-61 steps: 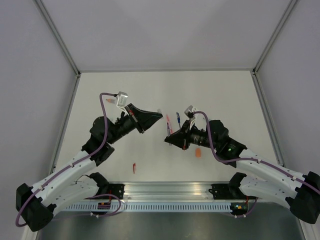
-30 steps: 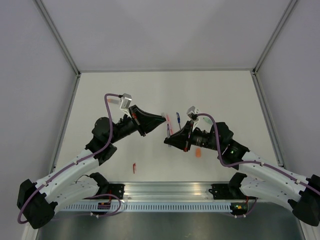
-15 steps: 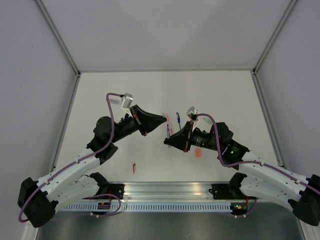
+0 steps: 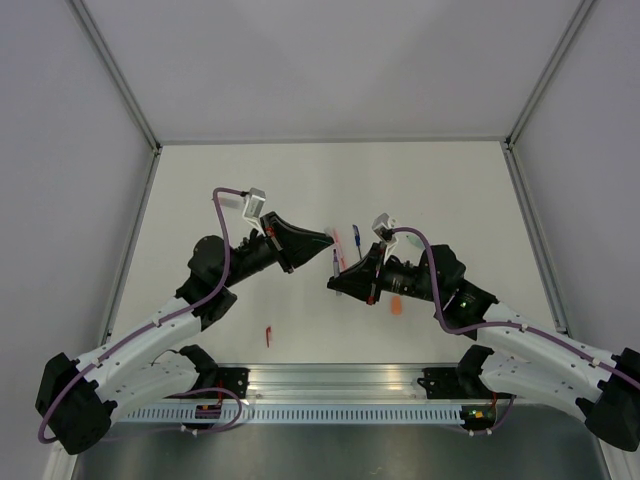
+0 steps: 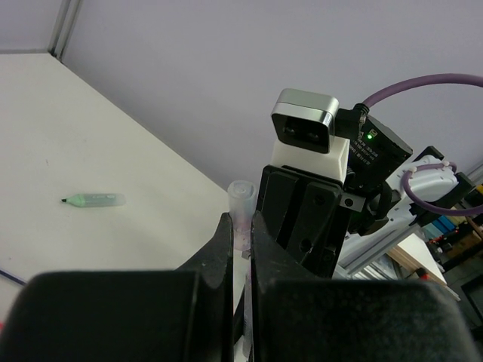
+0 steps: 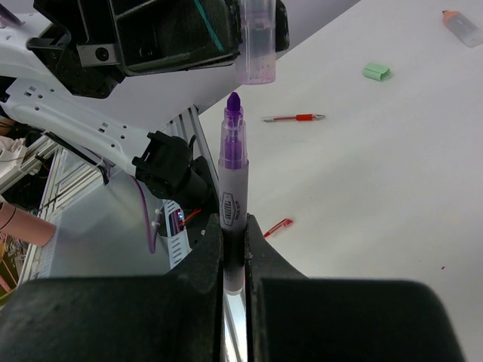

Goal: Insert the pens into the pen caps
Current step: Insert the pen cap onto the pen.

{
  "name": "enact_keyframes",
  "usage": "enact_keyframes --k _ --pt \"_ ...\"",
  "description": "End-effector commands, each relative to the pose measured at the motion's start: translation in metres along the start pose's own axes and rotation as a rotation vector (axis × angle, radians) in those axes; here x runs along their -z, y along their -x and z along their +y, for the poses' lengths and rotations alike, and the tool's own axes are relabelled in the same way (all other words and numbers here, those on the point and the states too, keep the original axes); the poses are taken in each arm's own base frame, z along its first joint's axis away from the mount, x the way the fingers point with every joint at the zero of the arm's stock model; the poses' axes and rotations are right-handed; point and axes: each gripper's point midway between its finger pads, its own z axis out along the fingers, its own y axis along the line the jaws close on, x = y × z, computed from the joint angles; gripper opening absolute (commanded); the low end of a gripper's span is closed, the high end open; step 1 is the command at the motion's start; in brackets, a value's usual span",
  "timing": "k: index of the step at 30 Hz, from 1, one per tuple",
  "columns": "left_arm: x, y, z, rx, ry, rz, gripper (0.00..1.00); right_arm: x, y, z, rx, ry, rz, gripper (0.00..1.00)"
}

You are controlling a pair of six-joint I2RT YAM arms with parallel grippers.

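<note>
My left gripper (image 5: 241, 226) is shut on a translucent purple pen cap (image 5: 240, 205), whose open end sticks out past the fingertips. A purple pen (image 6: 232, 173) stands upright in my right gripper (image 6: 234, 226), which is shut on its barrel. The pen's purple tip points at the cap's mouth (image 6: 255, 45) and sits just below it, a little to the left, with a small gap between. Seen from above, both grippers meet over the table's middle, left gripper (image 4: 326, 238) and right gripper (image 4: 336, 276) nearly tip to tip.
A green uncapped pen (image 5: 94, 200) lies on the table. In the right wrist view there are a red pen (image 6: 294, 118), a green cap (image 6: 376, 72) and a small red piece (image 6: 279, 225). From above, an orange cap (image 4: 397, 305) lies by the right arm.
Both grippers have closed in on each other over two seconds. The left one slid right with the cap; the pen tip now sits just short of the cap's mouth.
</note>
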Motion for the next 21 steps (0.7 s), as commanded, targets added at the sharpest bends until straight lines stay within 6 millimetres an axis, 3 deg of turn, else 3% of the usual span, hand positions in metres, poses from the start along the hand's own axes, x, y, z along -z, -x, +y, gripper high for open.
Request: enact_keyframes --k 1,8,21 --pt "-0.001 0.011 -0.016 0.013 -0.061 -0.039 0.02 -0.002 0.008 0.008 0.012 0.037 -0.026 0.00" --pt "-0.001 0.013 -0.019 0.025 -0.068 -0.041 0.02 -0.002 0.007 0.009 0.010 0.039 -0.025 0.00" --pt "0.002 -0.001 -0.017 0.031 -0.086 -0.005 0.02 -0.001 0.008 0.007 0.012 0.029 -0.031 0.00"
